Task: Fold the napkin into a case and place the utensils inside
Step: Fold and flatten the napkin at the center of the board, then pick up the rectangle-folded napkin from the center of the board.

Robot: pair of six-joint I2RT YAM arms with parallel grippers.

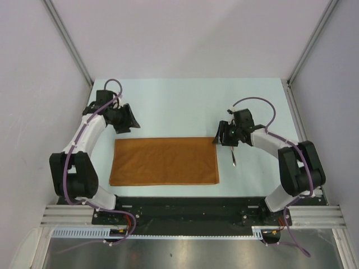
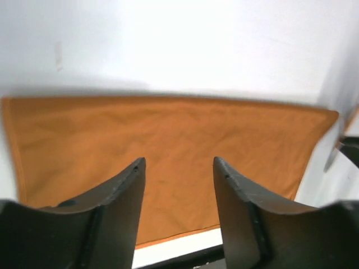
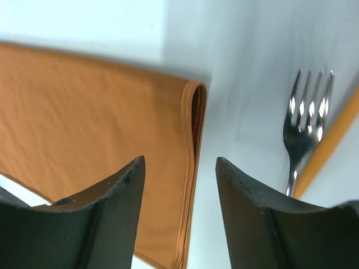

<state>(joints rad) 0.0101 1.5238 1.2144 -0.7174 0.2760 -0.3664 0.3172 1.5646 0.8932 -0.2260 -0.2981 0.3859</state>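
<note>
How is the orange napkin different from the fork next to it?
The napkin is big, orange and soft, folded in layers; the fork is small, shiny and metal. The napkin spreads wide and flat; the fork is thin with four prongs. Both lie on the table, and nothing holds either.

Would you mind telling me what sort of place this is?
Probably a robotics lab test cell: plain white panels enclose a table holding a napkin and fork, and the left arm and right arm are bolted to a dark mounting rail.
</note>
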